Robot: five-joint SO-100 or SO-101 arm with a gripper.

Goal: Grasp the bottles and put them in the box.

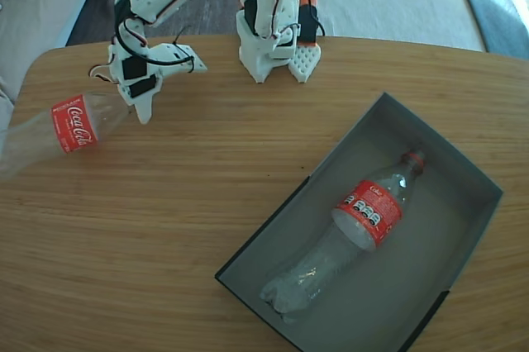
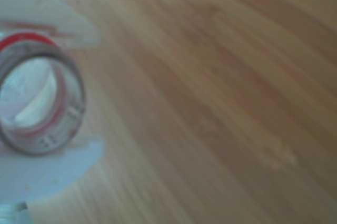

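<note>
Pale wood table (image 1: pixel 207 203) fills the room's middle, with grey cushions behind it. At the right sits the box (image 1: pixel 488 187), set at a slant, and one bottle (image 1: pixel 355 232) lies inside along its length, cap toward the far corner. The second bottle (image 1: pixel 66 125) lies at the table's left edge, its base hanging past the rim. The white arm bends down to it, and the gripper (image 1: pixel 124 104) is closed around its neck end. The wrist view is blurred, yet the bottle's mouth (image 2: pixel 37 108) shows between two white fingers (image 2: pixel 58 163), which press it from above and below.
</note>
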